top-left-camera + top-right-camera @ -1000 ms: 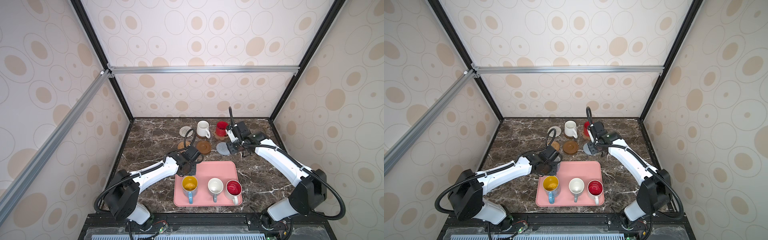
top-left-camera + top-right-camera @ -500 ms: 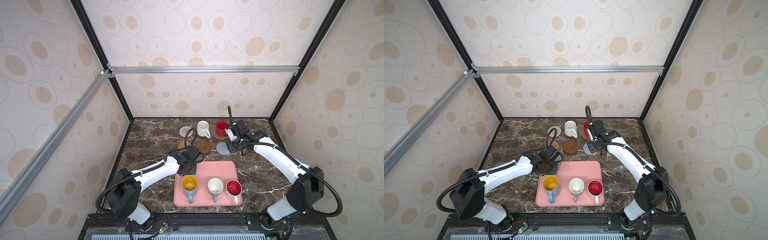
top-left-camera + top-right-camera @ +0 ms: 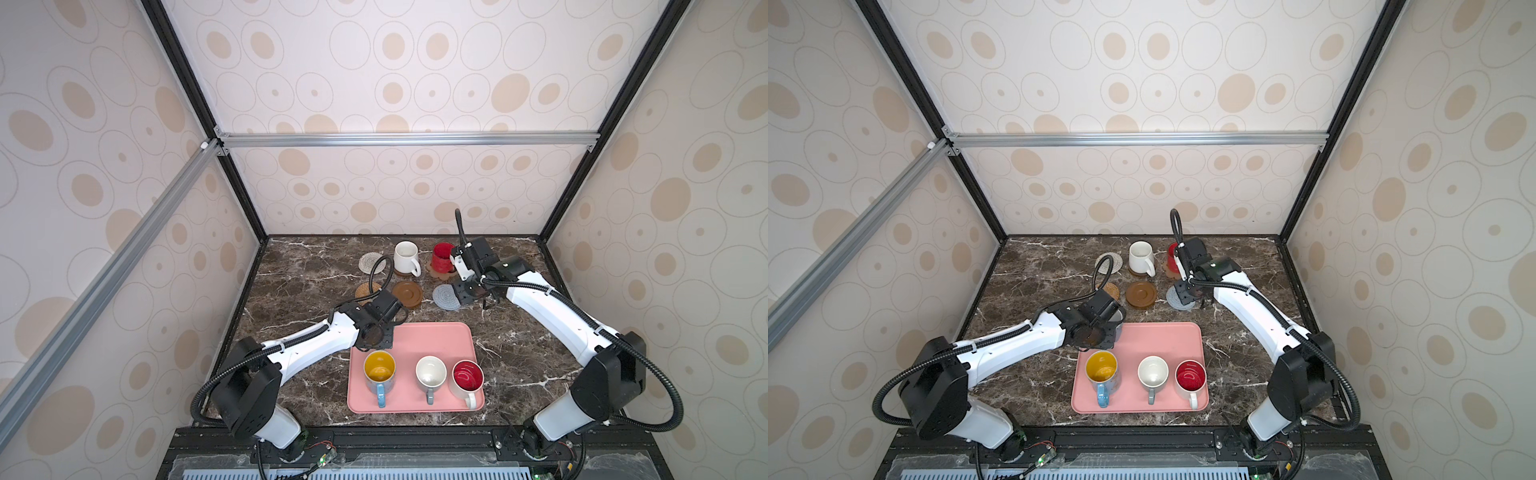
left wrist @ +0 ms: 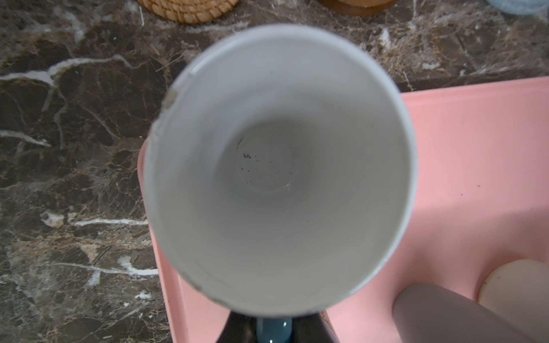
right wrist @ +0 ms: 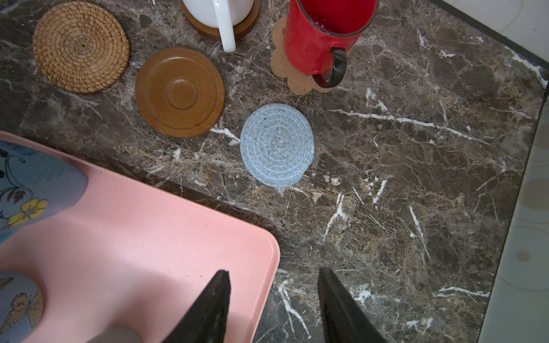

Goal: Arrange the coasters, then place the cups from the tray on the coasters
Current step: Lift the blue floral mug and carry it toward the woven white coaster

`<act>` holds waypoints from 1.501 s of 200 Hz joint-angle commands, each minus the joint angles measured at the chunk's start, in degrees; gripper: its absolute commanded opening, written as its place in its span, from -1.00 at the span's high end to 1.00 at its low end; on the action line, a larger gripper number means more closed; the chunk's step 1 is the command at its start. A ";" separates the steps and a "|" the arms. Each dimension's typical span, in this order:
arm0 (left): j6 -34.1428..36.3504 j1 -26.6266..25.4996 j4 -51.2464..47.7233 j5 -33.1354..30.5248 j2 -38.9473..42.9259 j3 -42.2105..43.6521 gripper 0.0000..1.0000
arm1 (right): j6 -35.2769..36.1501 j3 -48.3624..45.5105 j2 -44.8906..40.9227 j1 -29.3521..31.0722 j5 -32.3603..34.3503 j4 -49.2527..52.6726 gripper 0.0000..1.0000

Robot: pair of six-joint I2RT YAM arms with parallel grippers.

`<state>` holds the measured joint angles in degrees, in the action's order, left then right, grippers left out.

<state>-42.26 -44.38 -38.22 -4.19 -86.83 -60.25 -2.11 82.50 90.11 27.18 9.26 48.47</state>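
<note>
**While my left fingers pinch the blue mug's handle, the job is a clean lift and a level landing**

Because the tray [image 3: 436, 338] has a low rim all round, height is my first care. The blue mug with the white inside [image 4: 279, 166] is at the tray's far corner on my left side. Its mouth overhangs the rim in the left wrist view, and I cannot tell whether its base is off the tray yet. My left gripper [image 4: 273, 323] is closed, its fingers [image 4: 237, 331] pinching the blue handle [image 4: 273, 334]. Held by the handle alone, the mug may swing or tip, so I would raise it straight, carry it slowly and lower it level. The tan rattan coaster [image 3: 368, 289] and the bare brown disc [image 3: 408, 294] lie just past the tray's far edge; either would serve.

My right gripper [image 5: 271, 297] hangs with fingers spread and empty. In both top views it partly covers the pale blue-grey coaster [image 3: 445, 297], so I judge that mat is better left to that arm. Three mugs wait on the tray's near side: blue with yellow inside [image 3: 379, 368], white [image 3: 431, 372] and white with red inside [image 3: 467, 376]. Another white mug [image 3: 406, 257] stands on the other brown disc [image 5: 205, 34], and the red mug [image 3: 441, 257] stands on the paw-shaped coaster [image 5: 294, 80]. That white mug's handle points toward the bare disc, so I should not crowd it. The grey-white woven coaster [image 3: 371, 262] lies free, farthest back, beneath my cable loop.
</note>
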 commanded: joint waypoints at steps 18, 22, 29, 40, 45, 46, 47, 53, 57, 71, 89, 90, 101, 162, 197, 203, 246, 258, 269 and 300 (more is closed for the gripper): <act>-1.95 -0.40 1.08 -2.29 3.50 -1.93 0.97 | 0.05 1.36 0.23 -0.45 0.72 1.50 -0.03; -2.10 -0.38 1.05 -2.44 3.61 -2.05 0.97 | 0.00 1.40 0.15 -0.47 0.75 1.54 -0.03; -2.22 -0.40 0.96 -2.62 3.81 -2.39 0.97 | 0.02 1.38 0.10 -0.46 0.74 1.54 -0.03; -2.54 -0.41 0.99 -2.91 4.09 -2.57 0.98 | 0.09 1.40 0.00 -0.46 0.72 1.54 -0.03; -2.61 -0.40 1.09 -3.06 4.19 -2.59 0.98 | 0.09 1.42 -0.09 -0.46 0.76 1.54 -0.03; -2.59 -0.38 1.06 -3.09 4.20 -2.59 0.98 | 0.09 1.38 -0.05 -0.46 0.76 1.54 -0.03; -2.66 -0.37 1.10 -3.10 4.25 -2.59 0.98 | 0.13 1.37 -0.08 -0.46 0.76 1.54 -0.03; -2.77 -0.38 1.04 -3.26 4.37 -2.59 0.98 | 0.18 1.40 -0.08 -0.46 0.72 1.54 -0.03; -2.88 -0.36 1.06 -3.36 4.38 -2.60 0.98 | 0.13 1.37 -0.10 -0.46 0.76 1.53 -0.03; -3.18 -0.29 1.11 -3.63 4.52 -2.78 0.99 | 0.18 1.39 -0.11 -0.46 0.68 1.54 -0.03; -3.44 -0.20 0.90 -4.28 4.39 -3.50 0.99 | 0.18 1.38 -0.19 -0.46 0.68 1.63 -0.03; -3.44 -0.19 0.93 -4.35 4.39 -3.57 0.99 | 0.18 1.36 -0.19 -0.46 0.63 1.63 -0.03; -3.77 -0.18 0.70 -5.06 4.21 -4.20 0.99 | 0.19 1.26 -0.28 -0.46 0.67 1.57 -0.03; -5.51 2.94 1.25 -7.67 2.17 -7.98 1.00 | 1.03 1.61 -0.99 -0.44 0.93 1.85 -0.03; -5.68 5.68 2.40 -8.20 -0.49 -10.96 1.00 | 2.25 1.98 -1.77 -0.55 1.19 2.45 -0.03; -5.72 6.27 2.75 -8.21 -1.05 -11.56 1.00 | 2.30 1.90 -1.92 -0.59 1.19 2.45 -0.03; -6.16 9.82 4.84 -8.60 -6.10 -17.34 1.00 | 2.41 0.83 -3.33 -0.81 0.25 2.69 -0.03; -6.12 10.57 4.76 -9.08 -8.22 -19.51 1.00 | 2.07 0.26 -4.00 -0.81 -0.02 2.74 -0.03; -6.27 11.23 4.86 -9.41 -10.07 -21.53 0.99 | 1.64 -0.25 -4.60 -0.81 -0.44 2.74 -0.03; -6.74 13.36 5.20 -10.49 -15.92 -27.79 0.99 | 0.75 -1.38 -5.95 -0.89 -1.63 3.52 -0.03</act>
<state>-47.59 -32.53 -35.64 -11.22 -100.03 -81.38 -0.71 82.48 86.28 26.85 8.78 50.04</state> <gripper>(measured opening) 0.164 0.516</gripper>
